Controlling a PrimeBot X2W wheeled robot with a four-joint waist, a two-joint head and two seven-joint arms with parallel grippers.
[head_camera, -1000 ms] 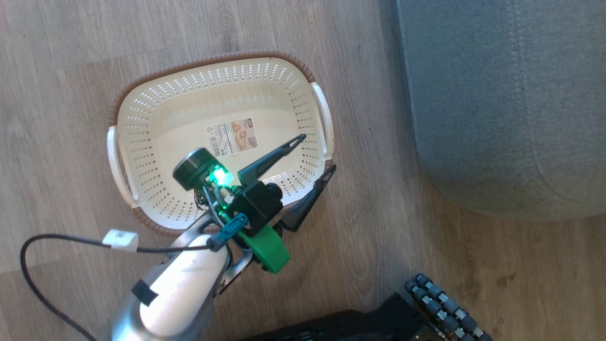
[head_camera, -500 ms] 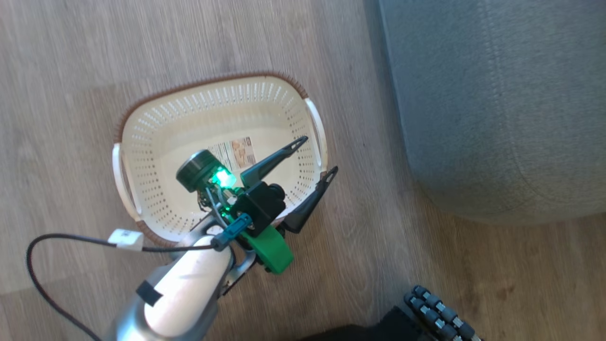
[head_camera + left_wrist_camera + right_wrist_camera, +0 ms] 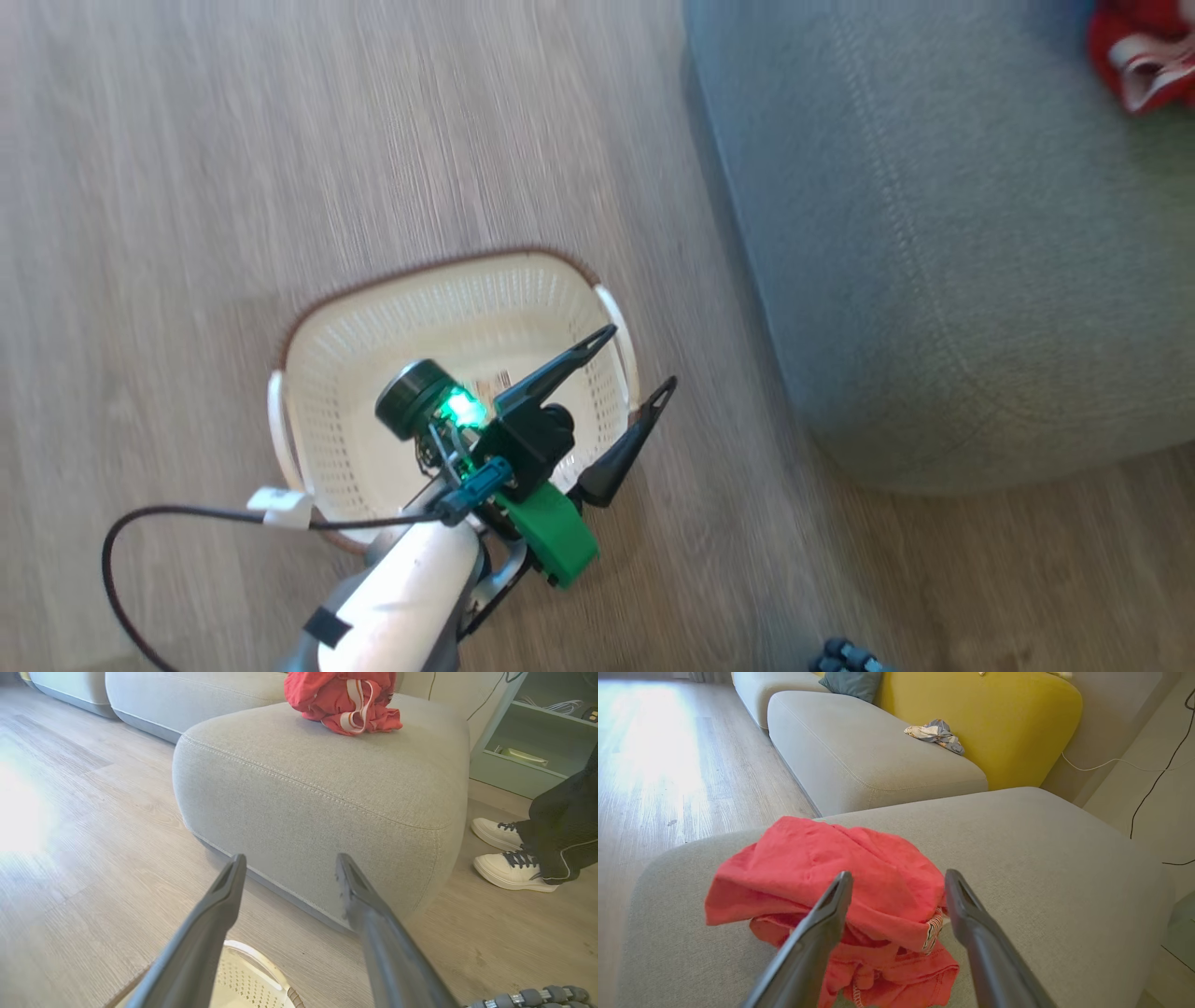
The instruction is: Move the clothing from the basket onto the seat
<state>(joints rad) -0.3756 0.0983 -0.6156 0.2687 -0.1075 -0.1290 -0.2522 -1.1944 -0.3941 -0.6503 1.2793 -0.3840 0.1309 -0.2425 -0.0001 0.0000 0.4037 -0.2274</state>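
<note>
Bright red crumpled fabric clothing (image 3: 840, 891), white-striped trim showing, lies heaped on the large grey upholstered seat (image 3: 1041, 858). The right gripper (image 3: 899, 874) hangs over it, fingers spread, pinching nothing, so the heap rests free. The left gripper (image 3: 639, 357), likewise spread and empty, hovers over the cream perforated plastic basket (image 3: 448, 308); no red shows inside.

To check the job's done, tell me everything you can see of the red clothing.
The red clothing is a crumpled heap of soft fabric, with white striped bands showing on one piece. It lies on top of the grey seat. The right end effector points at it, open, gripping nothing.
</note>
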